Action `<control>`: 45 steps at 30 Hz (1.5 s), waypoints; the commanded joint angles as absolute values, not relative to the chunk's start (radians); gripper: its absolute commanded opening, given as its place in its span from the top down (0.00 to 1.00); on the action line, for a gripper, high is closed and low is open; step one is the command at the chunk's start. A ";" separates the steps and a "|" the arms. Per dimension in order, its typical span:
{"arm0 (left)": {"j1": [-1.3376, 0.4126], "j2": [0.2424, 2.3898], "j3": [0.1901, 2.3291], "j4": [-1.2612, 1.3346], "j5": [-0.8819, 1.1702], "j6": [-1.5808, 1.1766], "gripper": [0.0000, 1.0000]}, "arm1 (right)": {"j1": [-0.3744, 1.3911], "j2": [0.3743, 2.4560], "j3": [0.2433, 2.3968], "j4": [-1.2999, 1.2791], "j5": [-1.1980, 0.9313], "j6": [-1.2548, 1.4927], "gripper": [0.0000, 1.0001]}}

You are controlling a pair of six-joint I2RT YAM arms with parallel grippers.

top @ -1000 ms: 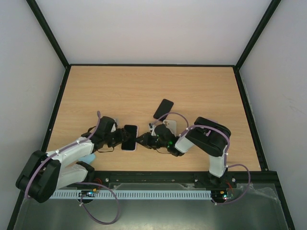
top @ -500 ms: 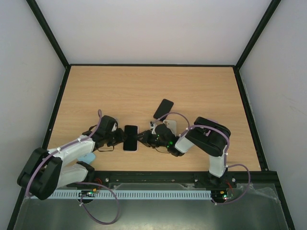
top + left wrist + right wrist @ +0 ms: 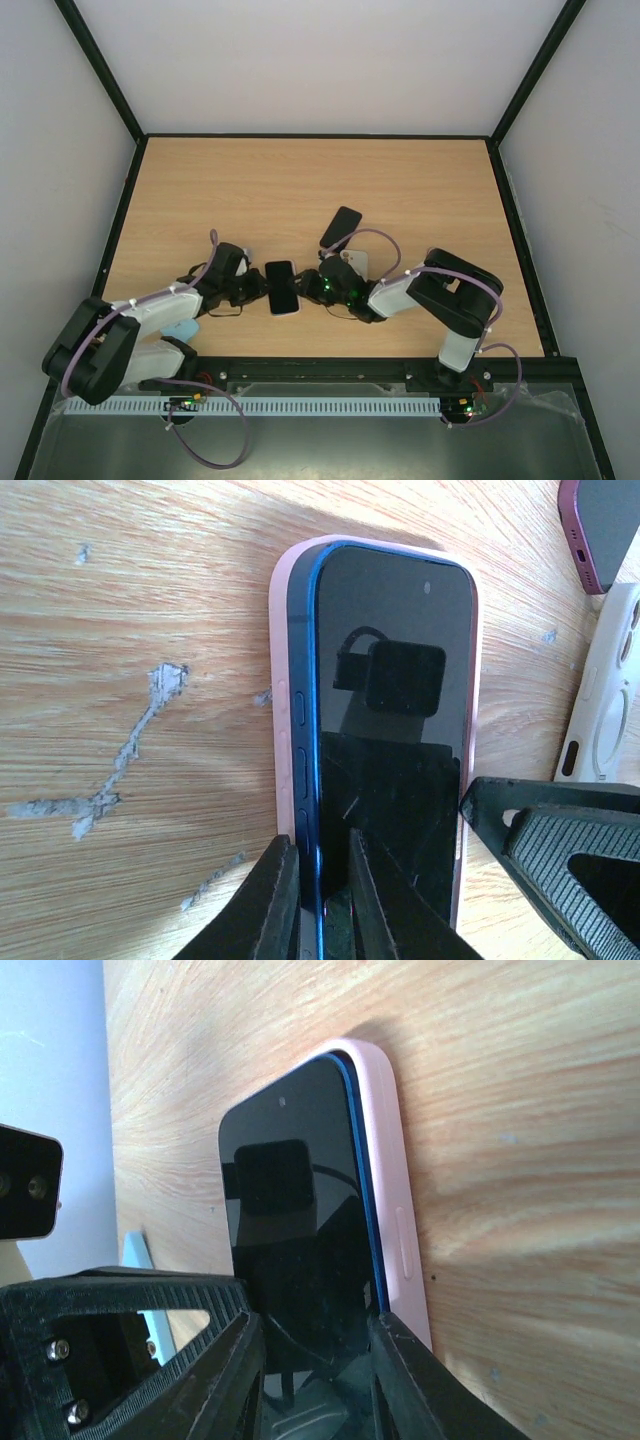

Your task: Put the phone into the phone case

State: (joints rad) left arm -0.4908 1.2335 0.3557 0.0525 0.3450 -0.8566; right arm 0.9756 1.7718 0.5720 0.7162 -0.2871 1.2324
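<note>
Left fingers (image 3: 270, 900), nearly closed, pinch the blue-rimmed black phone (image 3: 395, 710) at its raised edge inside the pink rubbery case (image 3: 283, 660); right fingers (image 3: 402, 1380) sit slightly apart, grip unclear. Phone and case have shifted slightly right on the wooden worktop (image 3: 300, 180), so seating looks unfinished

A glossy black screen and a blue frame are being shown by the phone (image 3: 395, 730), and pale pink is being shown by the phone case (image 3: 283, 680) around it. Light wood grain, streaked darker and marked with grey scuffs, is being displayed by the table (image 3: 120, 600). Dark maroon is being shown along the rim of a flat item (image 3: 605, 525), and white by a white case (image 3: 612, 680). In the top view, white links and black joints are being shown by the left arm (image 3: 150, 305) and the right arm (image 3: 395, 295), pale blue by a small object (image 3: 183, 329), and black by the table's frame (image 3: 320, 136).
</note>
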 commanded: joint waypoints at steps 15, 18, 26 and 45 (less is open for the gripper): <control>-0.505 1.243 0.326 0.050 0.368 -0.874 0.84 | 0.975 1.743 0.627 0.461 -0.187 1.089 0.61; -0.505 1.257 0.317 0.067 0.364 -0.876 0.85 | 0.976 1.791 0.628 0.500 -0.219 1.094 0.59; -0.517 1.285 0.295 0.121 0.407 -0.904 0.91 | 0.972 1.814 0.608 0.841 -0.460 1.153 0.59; -0.520 1.233 0.245 0.146 0.423 -0.937 0.71 | 0.957 1.967 0.518 1.482 -0.639 1.513 0.60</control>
State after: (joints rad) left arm -0.4969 1.2243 0.2722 0.1928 0.3840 -0.9470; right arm 0.9016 1.9816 0.4934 1.2629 -0.4248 1.4609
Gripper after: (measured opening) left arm 0.287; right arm 0.401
